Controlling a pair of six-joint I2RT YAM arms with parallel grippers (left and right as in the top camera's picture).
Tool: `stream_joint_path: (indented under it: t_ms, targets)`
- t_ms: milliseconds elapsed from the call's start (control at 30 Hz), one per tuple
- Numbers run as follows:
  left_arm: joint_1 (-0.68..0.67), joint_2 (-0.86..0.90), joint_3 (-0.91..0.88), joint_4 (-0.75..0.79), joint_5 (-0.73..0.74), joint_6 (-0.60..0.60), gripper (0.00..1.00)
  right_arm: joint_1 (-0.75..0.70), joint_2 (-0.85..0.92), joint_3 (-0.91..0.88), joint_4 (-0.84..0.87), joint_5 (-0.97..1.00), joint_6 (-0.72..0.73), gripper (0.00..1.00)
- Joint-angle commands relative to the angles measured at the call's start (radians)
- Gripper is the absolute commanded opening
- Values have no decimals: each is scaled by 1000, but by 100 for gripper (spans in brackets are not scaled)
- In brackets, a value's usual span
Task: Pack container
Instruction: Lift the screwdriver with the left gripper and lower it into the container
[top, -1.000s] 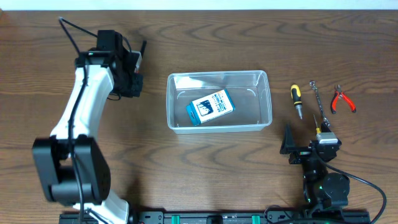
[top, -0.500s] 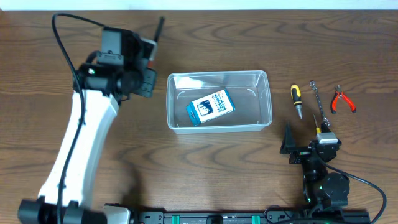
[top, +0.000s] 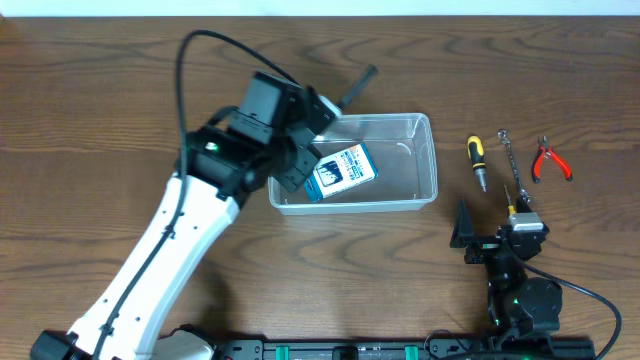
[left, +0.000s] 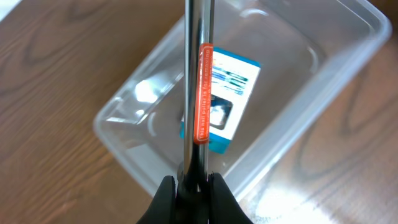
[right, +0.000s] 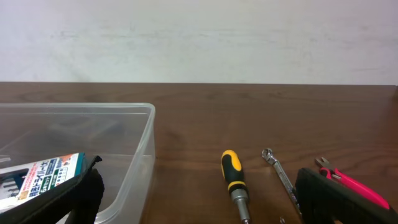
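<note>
While end effector (left: 191, 184) hovers, container (left: 292, 74) seemingly lies beneath.

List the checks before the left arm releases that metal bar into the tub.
1. Left gripper fingers shut on nail puller: ok.
2. Nail puller above container: ok.
3. Its tip inside the rim: cannot tell; overhead shows it past the far rim.
4. Drop spot bare: not ok; blue-and-white box lies under it in the left wrist view.
5. Right gripper open, apart from the container: ok.
6. Screwdriver, wrench, pliers unpacked, right of it: ok.
</note>
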Motion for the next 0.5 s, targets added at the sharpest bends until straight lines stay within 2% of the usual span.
stream_joint_path:
  t_ms: [0, 467]
  targets:
    - [-47, 51, 26, -4, -1, 102, 6, -10, -6, -3, -2, 3, -11, 99]
    - [-91, 329, 25, -13, -5, 209, 6, -10, -6, -3, -2, 3, -11, 99]
